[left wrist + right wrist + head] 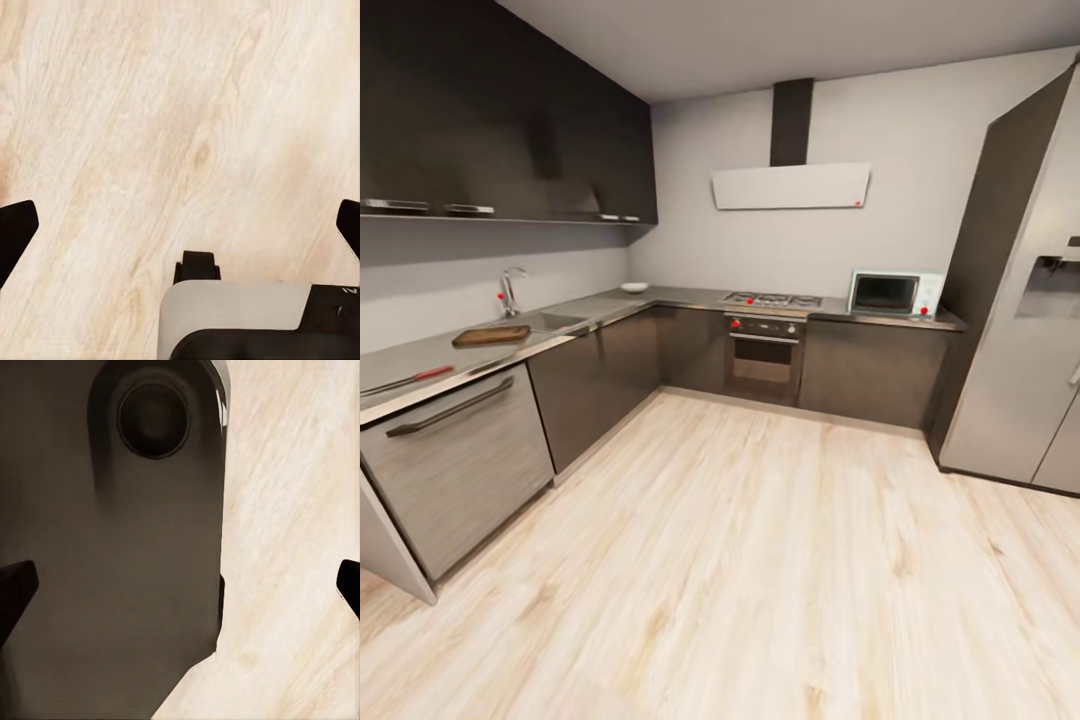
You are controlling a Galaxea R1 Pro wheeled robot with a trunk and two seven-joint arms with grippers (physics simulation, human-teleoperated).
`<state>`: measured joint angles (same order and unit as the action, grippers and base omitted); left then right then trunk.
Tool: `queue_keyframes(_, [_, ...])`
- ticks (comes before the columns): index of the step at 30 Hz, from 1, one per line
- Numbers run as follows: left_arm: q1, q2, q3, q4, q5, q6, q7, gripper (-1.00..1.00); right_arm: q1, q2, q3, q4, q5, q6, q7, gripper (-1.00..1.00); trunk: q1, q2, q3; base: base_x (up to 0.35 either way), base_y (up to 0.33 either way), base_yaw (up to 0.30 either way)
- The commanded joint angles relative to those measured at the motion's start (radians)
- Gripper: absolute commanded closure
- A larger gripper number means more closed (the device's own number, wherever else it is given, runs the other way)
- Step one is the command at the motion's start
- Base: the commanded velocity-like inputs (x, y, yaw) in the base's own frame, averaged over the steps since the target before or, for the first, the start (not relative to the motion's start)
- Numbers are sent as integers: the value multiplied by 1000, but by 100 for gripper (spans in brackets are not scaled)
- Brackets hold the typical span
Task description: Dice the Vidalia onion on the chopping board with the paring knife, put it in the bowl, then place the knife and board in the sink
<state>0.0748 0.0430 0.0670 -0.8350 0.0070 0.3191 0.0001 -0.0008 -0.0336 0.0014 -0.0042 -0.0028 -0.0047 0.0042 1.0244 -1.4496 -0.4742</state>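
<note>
The dark brown chopping board lies on the grey countertop along the left wall. Just beyond it are the sink and its chrome faucet. The paring knife with its reddish handle lies on the counter nearer to me. A small white bowl sits by the far corner. The onion is hidden. My left gripper hangs open over the wooden floor, with its dark fingertips far apart. My right gripper is open too, beside my own dark body.
A dishwasher front stands below the knife. On the far wall are a hob, an oven and a microwave. A tall fridge fills the right side. Pale wooden floor stretches between me and the cabinets.
</note>
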Motion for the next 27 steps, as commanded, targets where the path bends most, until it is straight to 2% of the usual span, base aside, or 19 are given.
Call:
queue_keyframes(1, [0, 0, 1, -3, 1, 6, 0, -100, 0, 0, 0, 0, 0, 0, 0, -100, 1, 0, -2, 331, 2, 6])
queue_keyframes(16, [0, 0, 1, -2, 1, 5, 0, -100, 0, 0, 0, 0, 0, 0, 0, -100, 1, 0, -25, 332, 0, 1])
queue_keyframes(27, [0, -1, 1, -3, 1, 6, 0, -100, 0, 0, 0, 0, 0, 0, 0, -100, 1, 0, -27, 340, 32, 0])
